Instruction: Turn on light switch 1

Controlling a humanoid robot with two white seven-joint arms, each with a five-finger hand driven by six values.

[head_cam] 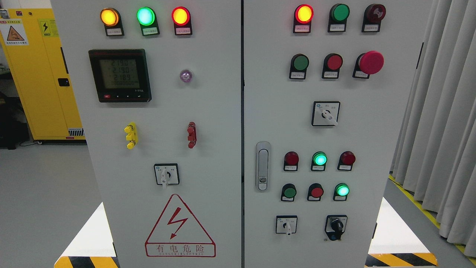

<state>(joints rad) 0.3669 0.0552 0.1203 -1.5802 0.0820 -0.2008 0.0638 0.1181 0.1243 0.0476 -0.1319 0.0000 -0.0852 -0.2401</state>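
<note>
A grey electrical cabinet (223, 111) with two doors fills the head view. Neither of my hands shows anywhere. The left door carries three lit lamps, amber (109, 17), green (145, 16) and red (180, 16), and a rotary switch (166, 175) with its white knob pointing down. The right door has a larger rotary switch (325, 113) at mid height, its knob turned toward the lower right. Near the bottom sit a small white-knob switch (286, 225) and a black-knob selector (336, 225). No label tells me which one is switch 1.
A digital meter (119, 75) sits on the left door. A big red mushroom button (370, 62) juts from the right door, a door latch (263, 166) is at its left edge. A yellow cabinet (41, 70) stands back left, grey curtains (442, 111) hang at right.
</note>
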